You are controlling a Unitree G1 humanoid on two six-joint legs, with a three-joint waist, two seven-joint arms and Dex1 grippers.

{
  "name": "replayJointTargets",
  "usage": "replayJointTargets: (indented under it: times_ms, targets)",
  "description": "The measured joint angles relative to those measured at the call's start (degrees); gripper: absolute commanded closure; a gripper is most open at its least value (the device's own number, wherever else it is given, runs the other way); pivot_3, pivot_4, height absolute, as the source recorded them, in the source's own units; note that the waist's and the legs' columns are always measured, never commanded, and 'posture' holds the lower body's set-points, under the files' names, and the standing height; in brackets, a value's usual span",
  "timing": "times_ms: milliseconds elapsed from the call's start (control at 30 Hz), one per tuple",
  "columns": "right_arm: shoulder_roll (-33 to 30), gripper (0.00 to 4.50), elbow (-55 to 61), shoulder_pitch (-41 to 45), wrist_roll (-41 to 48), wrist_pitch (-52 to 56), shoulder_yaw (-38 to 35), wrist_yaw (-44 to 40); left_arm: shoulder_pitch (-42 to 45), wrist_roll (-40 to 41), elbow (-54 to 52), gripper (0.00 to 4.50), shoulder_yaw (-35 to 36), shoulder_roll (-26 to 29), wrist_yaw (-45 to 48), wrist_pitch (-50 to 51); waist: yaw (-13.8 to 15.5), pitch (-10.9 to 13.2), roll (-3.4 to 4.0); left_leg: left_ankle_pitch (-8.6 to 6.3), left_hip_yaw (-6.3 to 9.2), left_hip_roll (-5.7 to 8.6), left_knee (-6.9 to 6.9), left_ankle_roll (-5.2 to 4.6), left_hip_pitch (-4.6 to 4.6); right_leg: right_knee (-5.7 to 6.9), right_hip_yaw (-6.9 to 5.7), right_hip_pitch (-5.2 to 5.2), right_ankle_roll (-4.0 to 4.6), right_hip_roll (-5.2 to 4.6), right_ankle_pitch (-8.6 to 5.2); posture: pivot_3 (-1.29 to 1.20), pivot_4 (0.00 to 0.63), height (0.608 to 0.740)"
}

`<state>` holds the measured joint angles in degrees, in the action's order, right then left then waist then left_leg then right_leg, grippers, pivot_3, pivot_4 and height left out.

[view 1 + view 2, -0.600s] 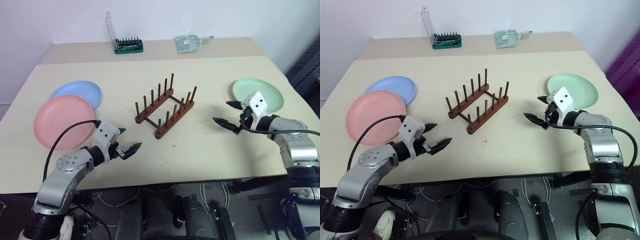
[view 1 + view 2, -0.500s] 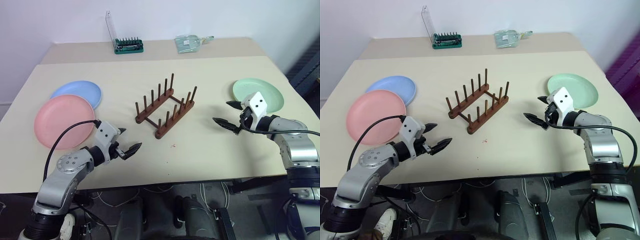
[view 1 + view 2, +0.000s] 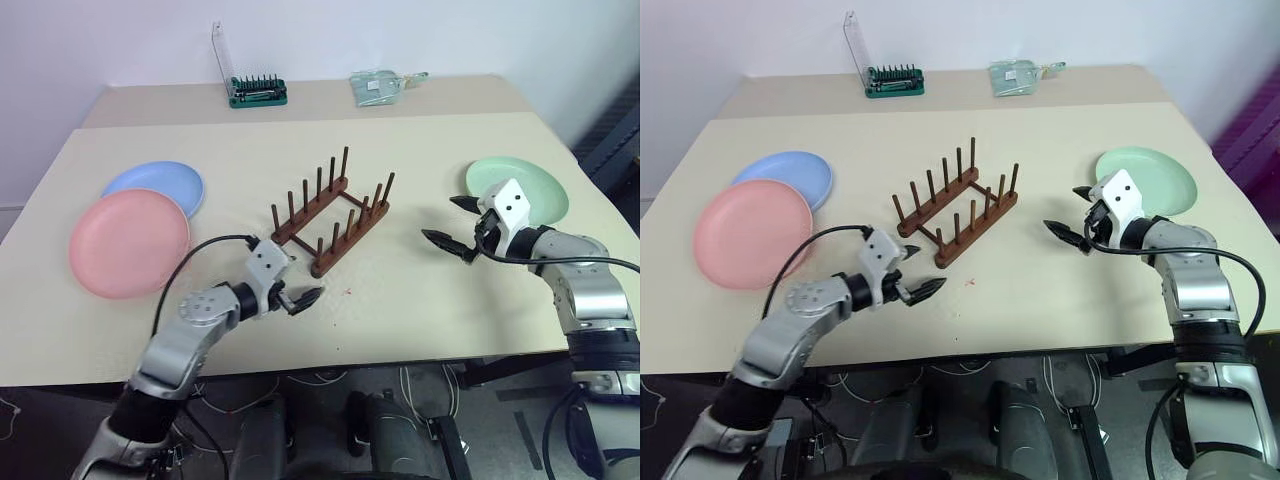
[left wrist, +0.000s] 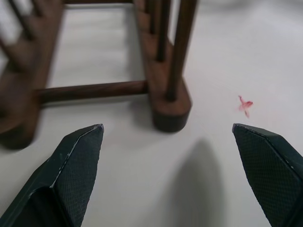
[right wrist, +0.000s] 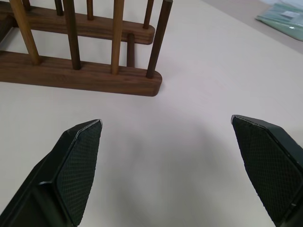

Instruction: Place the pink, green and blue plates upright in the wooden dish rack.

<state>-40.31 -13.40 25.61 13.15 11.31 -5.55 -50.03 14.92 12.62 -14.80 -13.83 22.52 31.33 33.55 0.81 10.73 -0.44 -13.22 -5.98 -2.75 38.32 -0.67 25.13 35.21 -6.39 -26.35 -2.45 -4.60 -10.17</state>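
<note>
Rack (image 3: 331, 212) is sitting empty mid-table (image 3: 400, 330), no plates between its pegs. No readable writing anywhere. Pink plate (image 3: 129, 243) is lying flat at the table's left, overlapping the blue plate (image 3: 155, 184) behind it; green plate (image 3: 520, 188) is lying flat at the right. Left gripper (image 3: 297, 292) is hovering just beside the rack's near end, fingers spread, holding nothing. Right gripper (image 3: 452, 222) is hovering between rack and green plate, fingers spread, empty. Green holder (image 3: 256, 91) and a clear packet (image 3: 378, 86) are sitting at the far edge.
</note>
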Motion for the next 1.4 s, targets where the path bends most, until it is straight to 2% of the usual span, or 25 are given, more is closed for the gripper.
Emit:
replayJointTargets:
  times_ms: [133, 167, 233, 433, 467, 633, 767, 900, 1067, 1133, 1167, 1300, 1367, 1400]
  targets:
    - [-0.1, 0.03, 1.1, -1.4, 0.0, 0.2, -0.4, 0.9, 2.2, -3.6, 4.3, 0.02, -2.8, -5.7, -4.1, -0.9, 0.0, 0.0, 0.01, 0.0, 0.01, 0.01, 0.02, -0.01, -0.01, 0.01, 0.01, 0.02, 0.0, -0.01, 0.0, 0.0, 0.15, 0.73]
    - [-0.3, 0.0, 1.6, -1.8, 0.0, 0.3, -0.5, 1.1, 2.9, -4.3, 5.6, 0.25, -2.9, -7.1, -4.9, -1.5, 0.1, 0.0, 0.01, 0.0, 0.03, 0.01, 0.03, -0.01, -0.04, 0.02, 0.0, 0.07, 0.0, -0.01, 0.0, 0.0, 0.15, 0.73]
    - [-0.6, 0.0, 2.5, -2.5, 0.0, 0.6, -0.5, 1.3, 3.5, -5.6, 7.5, 0.81, -3.3, -8.7, -6.1, -2.6, 0.1, 0.0, 0.04, 0.0, 0.04, 0.01, 0.05, -0.01, -0.07, 0.03, 0.0, 0.1, 0.0, -0.01, 0.0, 0.0, 0.15, 0.73]
    - [-1.4, 0.0, 7.0, -4.4, 0.6, 3.1, -1.8, 2.0, 3.4, -6.7, 9.5, 3.65, -3.2, -9.5, -5.7, -5.9, 0.2, -0.1, 0.07, 0.0, 0.06, 0.01, 0.05, 0.0, -0.08, 0.03, 0.0, 0.11, 0.01, -0.03, -0.01, 0.0, 0.15, 0.73]
    - [-1.4, 0.0, 7.8, -4.9, 0.7, 3.3, -1.9, 2.0, 3.4, -7.1, 9.8, 3.72, -3.4, -9.3, -5.5, -6.5, 0.2, -0.1, 0.07, 0.0, 0.07, 0.01, 0.05, 0.0, -0.08, 0.02, -0.01, 0.12, 0.01, -0.03, -0.01, 0.0, 0.15, 0.73]
    - [-1.9, 0.0, 11.6, -8.8, 0.5, 5.2, -1.9, 2.4, 4.0, -7.6, 12.2, 3.72, -3.4, -6.8, -1.5, -11.7, 0.1, -0.1, 0.08, 0.0, 0.07, -0.01, 0.04, 0.0, -0.08, 0.02, -0.01, 0.1, 0.18, -0.04, -0.12, 0.0, 0.15, 0.73]
    - [-3.4, 0.0, 12.8, -10.1, -0.1, 5.9, -1.9, 2.6, 7.6, -6.9, 18.0, 3.72, -3.4, -3.7, 7.3, -17.5, 0.0, -0.1, 0.09, 0.0, 0.05, -0.01, 0.04, 0.0, -0.07, 0.02, -0.01, 0.05, 0.19, -0.02, -0.12, 0.0, 0.15, 0.73]
    - [-3.4, 0.0, 13.3, -11.6, -1.2, 5.8, -1.7, 4.0, 17.2, -5.7, 31.4, 3.72, -4.2, -2.8, 20.5, -23.5, 0.4, -0.1, 0.08, -0.01, 0.07, 0.02, 0.17, 0.0, 0.06, 0.01, -0.06, 0.02, 0.2, -0.03, -0.13, 0.0, 0.15, 0.73]
    - [-3.4, 0.0, 14.9, -13.3, -1.2, 5.9, -2.0, 5.0, 25.3, -7.4, 46.6, 3.72, -5.1, -3.4, 28.8, -34.7, 0.0, -0.1, 0.07, -0.1, 0.07, 0.0, 0.34, -0.16, 0.21, 0.01, -0.07, -0.03, 0.13, -0.04, -0.09, 0.0, 0.15, 0.73]
    - [-3.4, 0.0, 15.1, -13.9, -1.2, 5.9, -2.1, 5.5, 27.0, -7.3, 50.3, 2.66, -4.7, -4.3, 30.7, -35.9, 0.1, -0.1, 0.07, -0.11, 0.07, -0.01, 0.43, -0.17, 0.22, 0.03, -0.08, -0.01, 0.02, -0.04, -0.03, 0.0, 0.15, 0.73]
    - [-3.4, 0.0, 15.3, -14.3, -1.2, 5.9, -2.1, 5.8, 28.0, -7.1, 52.3, 2.31, -4.4, -4.7, 31.5, -36.1, 0.1, -0.1, 0.07, -0.11, 0.1, -0.02, 0.49, -0.17, 0.24, 0.05, -0.1, 0.01, 0.02, -0.04, -0.03, 0.0, 0.15, 0.73]
    - [-3.4, 0.0, 15.9, -15.9, -1.2, 5.9, -2.7, 6.5, 28.4, -7.2, 54.0, 0.4, -2.7, -4.7, 30.9, -36.2, 0.0, -0.1, 0.07, -0.12, 0.12, -0.05, 0.51, -0.19, 0.23, 0.06, -0.1, 0.01, 0.1, -0.05, -0.08, 0.0, 0.15, 0.73]
    - [-3.8, 0.0, 16.4, -16.9, -1.2, 5.9, -2.9, 6.4, 26.6, -7.3, 50.7, 0.4, -1.8, -3.2, 29.7, -34.2, -0.2, -0.1, 0.08, -0.14, 0.11, -0.09, 0.51, -0.2, 0.22, 0.07, -0.09, 0.0, 0.07, -0.03, -0.06, 0.0, 0.15, 0.73]
    - [-4.1, 0.26, 16.7, -17.5, -1.2, 5.9, -3.1, 6.2, 25.4, -7.2, 49.0, 0.37, -1.3, -2.4, 29.6, -33.3, -0.3, -0.1, 0.08, -0.15, 0.1, -0.1, 0.51, -0.21, 0.2, 0.08, -0.08, 0.01, 0.05, -0.01, -0.05, 0.0, 0.15, 0.73]
